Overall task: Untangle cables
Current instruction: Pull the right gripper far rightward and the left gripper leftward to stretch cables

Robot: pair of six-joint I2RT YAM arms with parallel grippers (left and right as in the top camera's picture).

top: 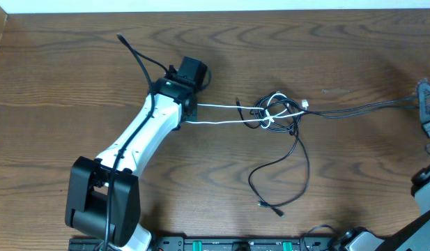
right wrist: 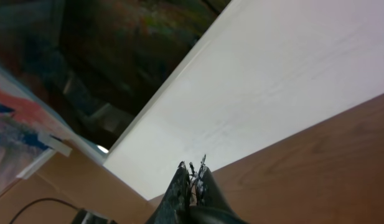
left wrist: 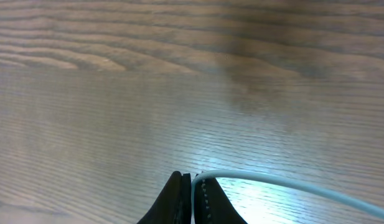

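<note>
- Overhead view: the cables are bunched in a knot (top: 274, 115) at mid-table, with strands drawn out to either side along the table's (top: 75, 63) left-right line.
- The white cable (top: 218, 106) runs as two near-parallel strands from the knot leftward to the left gripper (left wrist: 190, 190), whose fingers are pressed together on it. The left wrist view shows the pale cord leaving the tips and trailing off to the right.
- The black cables (top: 361, 108) run from the knot rightward to the right gripper (top: 425, 104) at the table's right edge. Its fingers are also pressed together, apparently pinching those strands; something thin and dark shows between the tips in the right wrist view.
- One black loop sags toward the near edge and ends in a small plug (top: 270, 205) lying free, gripped by neither arm.
- The knot lies between the two grippers, nearer the left one. The long axis of the tangle matches the line joining them, so any further pull apart would likely act straight along it.
</note>
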